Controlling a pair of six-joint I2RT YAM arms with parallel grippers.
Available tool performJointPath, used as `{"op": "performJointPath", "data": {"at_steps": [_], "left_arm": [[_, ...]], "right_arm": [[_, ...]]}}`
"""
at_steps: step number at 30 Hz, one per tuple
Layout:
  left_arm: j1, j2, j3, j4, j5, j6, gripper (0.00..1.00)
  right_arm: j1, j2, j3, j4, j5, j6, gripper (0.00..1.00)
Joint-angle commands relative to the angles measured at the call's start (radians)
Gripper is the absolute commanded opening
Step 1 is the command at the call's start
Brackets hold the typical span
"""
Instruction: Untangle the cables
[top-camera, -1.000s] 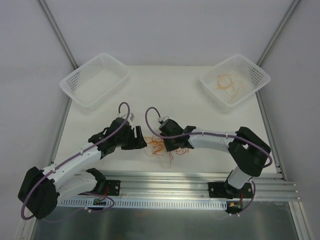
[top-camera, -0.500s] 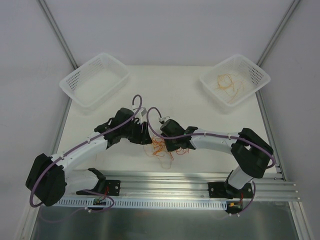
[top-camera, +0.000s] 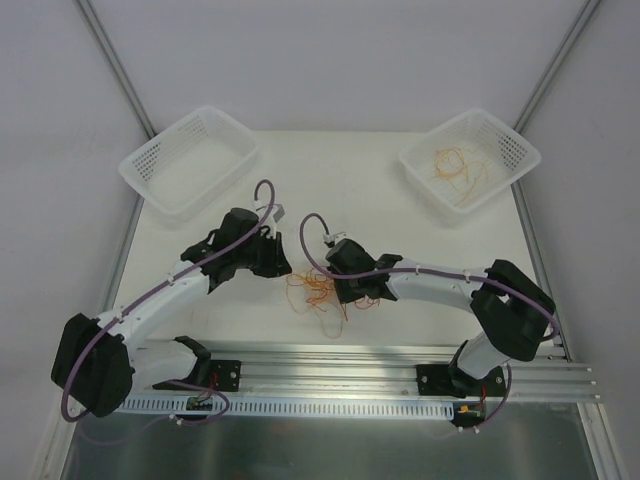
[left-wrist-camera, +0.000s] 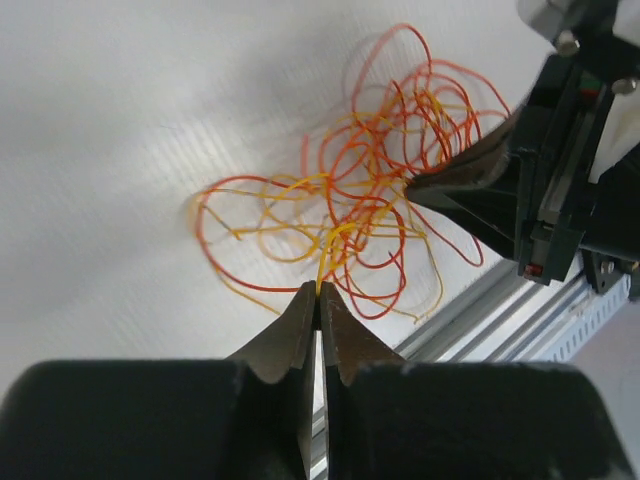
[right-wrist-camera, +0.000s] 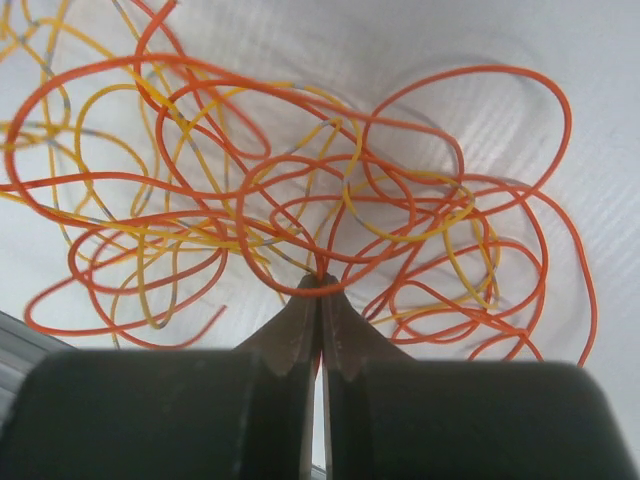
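Left wrist | pinching one yellow strand of cables tight with left gripper | clamping tangle's far side with right gripper, seemingly anchoring for pull-apart | resting on table between arms

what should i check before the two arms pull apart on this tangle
1. Left tool shut on a yellow strand of the cables: ok.
2. Right tool shut, with strands at its tips: ok.
3. Each tool holds a single strand: cannot tell.
4. The two tools hold different strands: cannot tell.
5. Tools apart, on opposite sides of the heap: ok.
6. Loops free of crossings: not ok, red and yellow loops overlap throughout.
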Motion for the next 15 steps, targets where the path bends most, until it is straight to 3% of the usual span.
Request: {"op": "performJointPath", "data": {"at_steps": [1, 7, 15], "left_arm": [[0.115, -0.118, 0.054, -0.018, -0.053, -0.04, 0.0], [0.319, -0.23, 0.193, -0.194, -0.163, -0.072, 0.0], [0.409, -0.221, 0.465, -0.351, -0.338, -0.055, 0.0]], "right_arm": [[-0.034, -0.079, -0.058, -0.027, 0.038, 0.039, 0.01], [-0.169, -0.249, -0.165, -0.096, 0.048, 0.108, 0.01], [-0.459, -0.542, -0.158, -0.289, 0.008, 0.095, 0.01]]}}
